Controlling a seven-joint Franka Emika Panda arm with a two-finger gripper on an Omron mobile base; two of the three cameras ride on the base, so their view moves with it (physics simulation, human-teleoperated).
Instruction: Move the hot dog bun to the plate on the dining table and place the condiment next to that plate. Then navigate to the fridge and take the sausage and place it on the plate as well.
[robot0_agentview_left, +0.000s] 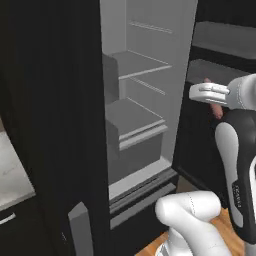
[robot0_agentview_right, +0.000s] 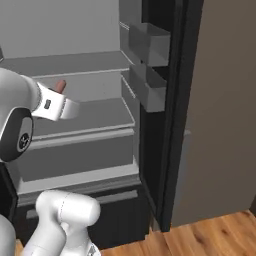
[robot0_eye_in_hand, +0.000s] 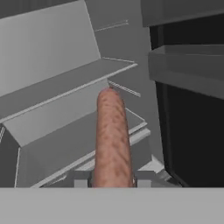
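The fridge (robot0_agentview_left: 140, 120) stands open, its light grey shelves bare, and its black door (robot0_agentview_left: 50, 125) is swung out to the right. My gripper (robot0_eye_in_hand: 113, 179) is shut on the sausage (robot0_eye_in_hand: 113, 135), a slim reddish-pink piece that sticks out straight ahead between the fingertips (robot0_eye_in_hand: 81, 179). In the left base view the white hand (robot0_agentview_left: 210, 92) hovers in front of the fridge's right side, and the sausage (robot0_agentview_left: 216, 111) peeks out beside it. In the right base view the sausage's tip (robot0_agentview_right: 60, 86) shows above the hand (robot0_agentview_right: 55, 107), level with the middle shelf (robot0_agentview_right: 90, 115). The bun, plate, condiment and dining table are out of view.
Grey door bins (robot0_agentview_right: 150, 87) line the right-hand fridge door (robot0_agentview_right: 172, 125). A beige panel (robot0_agentview_right: 225, 100) stands to its right. There is wooden floor (robot0_agentview_right: 200, 235) below. A marble counter edge (robot0_agentview_left: 10, 170) shows at the far left, past the black panel.
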